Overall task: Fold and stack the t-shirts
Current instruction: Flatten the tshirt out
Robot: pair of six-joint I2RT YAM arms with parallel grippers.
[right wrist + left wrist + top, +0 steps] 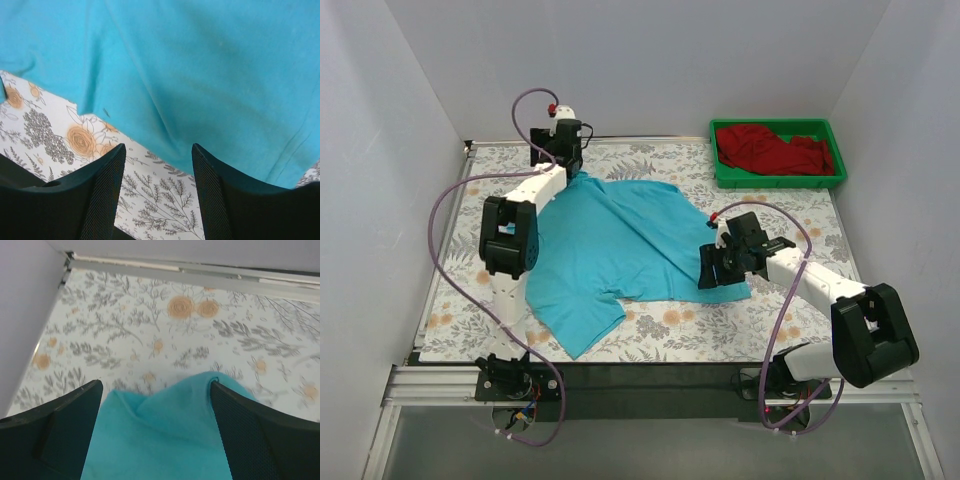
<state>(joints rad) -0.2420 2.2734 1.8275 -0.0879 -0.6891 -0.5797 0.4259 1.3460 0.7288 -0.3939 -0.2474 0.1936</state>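
Note:
The turquoise-blue t-shirt (620,240) lies spread and creased across the floral table, one sleeve toward the front left. My left gripper (570,168) hangs over its far corner near the back edge. In the left wrist view the left gripper (155,385) is open, and a raised peak of the turquoise cloth (165,435) lies loose between the fingers, touching the right one. My right gripper (715,268) is at the shirt's right front edge. In the right wrist view it (158,147) is open just short of the hem (200,150). The dark red t-shirt (770,150) lies bunched in the tray.
The green plastic tray (832,178) stands at the back right corner. White walls close in the table on the left, back and right, and a metal rail (200,275) runs along the back edge. Bare floral table cover (770,320) shows in front of the right gripper.

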